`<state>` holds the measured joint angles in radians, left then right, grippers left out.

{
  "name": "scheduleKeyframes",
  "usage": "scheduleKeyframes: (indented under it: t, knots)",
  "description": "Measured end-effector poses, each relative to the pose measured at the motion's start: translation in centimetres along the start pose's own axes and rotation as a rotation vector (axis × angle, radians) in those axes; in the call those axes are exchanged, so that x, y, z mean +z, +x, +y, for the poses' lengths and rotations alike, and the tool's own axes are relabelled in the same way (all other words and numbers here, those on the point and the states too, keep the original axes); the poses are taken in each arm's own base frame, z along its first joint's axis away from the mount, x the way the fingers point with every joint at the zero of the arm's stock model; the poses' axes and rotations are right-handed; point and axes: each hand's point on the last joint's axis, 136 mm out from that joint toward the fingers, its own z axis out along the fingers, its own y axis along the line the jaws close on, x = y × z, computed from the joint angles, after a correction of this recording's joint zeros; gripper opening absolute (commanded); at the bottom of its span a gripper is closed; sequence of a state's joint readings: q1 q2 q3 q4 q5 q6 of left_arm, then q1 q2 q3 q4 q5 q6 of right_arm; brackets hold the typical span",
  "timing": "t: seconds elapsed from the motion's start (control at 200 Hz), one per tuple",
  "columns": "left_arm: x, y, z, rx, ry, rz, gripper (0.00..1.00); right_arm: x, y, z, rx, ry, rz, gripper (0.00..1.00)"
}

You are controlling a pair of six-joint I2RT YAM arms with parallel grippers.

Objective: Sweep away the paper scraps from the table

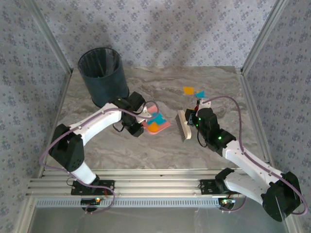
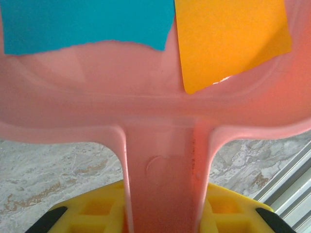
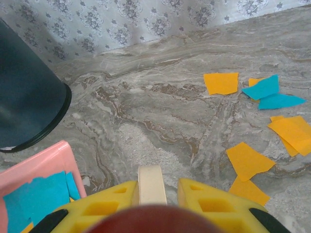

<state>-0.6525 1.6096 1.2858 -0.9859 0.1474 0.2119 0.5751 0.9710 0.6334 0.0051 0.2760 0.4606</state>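
A pink dustpan (image 1: 163,125) is held up over mid-table with teal and orange paper scraps (image 1: 155,122) inside it. My left gripper (image 1: 142,118) is shut on its handle. In the left wrist view the handle (image 2: 165,174) runs between my yellow fingers (image 2: 92,211), and a teal scrap (image 2: 87,24) and an orange scrap (image 2: 228,39) rest in the pan. My right gripper (image 1: 193,120) is shut on a cream brush (image 1: 183,124) just right of the pan. Its handle (image 3: 151,187) shows between the right wrist's fingers. Several loose paper scraps (image 3: 221,82) lie on the table (image 1: 121,150) ahead and to the right.
A dark round bin (image 1: 103,75) stands at the back left, behind the left arm; its wall (image 3: 24,97) fills the left of the right wrist view. Aluminium rails edge the table. Patterned walls close the back and sides.
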Motion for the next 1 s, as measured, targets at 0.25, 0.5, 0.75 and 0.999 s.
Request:
scheduleKeyframes:
  t: [0.25, 0.5, 0.75, 0.999]
  knots:
    - [-2.6, -2.4, 1.5, -0.084, 0.008, -0.101, 0.0, 0.0, 0.3, -0.1, -0.001, 0.0, 0.014, 0.0]
    - [-7.1, -4.9, 3.5, -0.165, -0.004, -0.228, 0.0, 0.1, 0.5, -0.5, -0.002, 0.011, 0.025, 0.0]
    - [-11.1, -6.0, 4.9, -0.21, -0.001, -0.304, 0.0, 0.1, 0.4, -0.5, 0.0, 0.011, 0.028, 0.0]
    - [-15.3, -6.9, 6.5, -0.242, -0.018, -0.387, 0.0, 0.3, 0.4, -0.5, 0.0, 0.007, 0.036, 0.0]
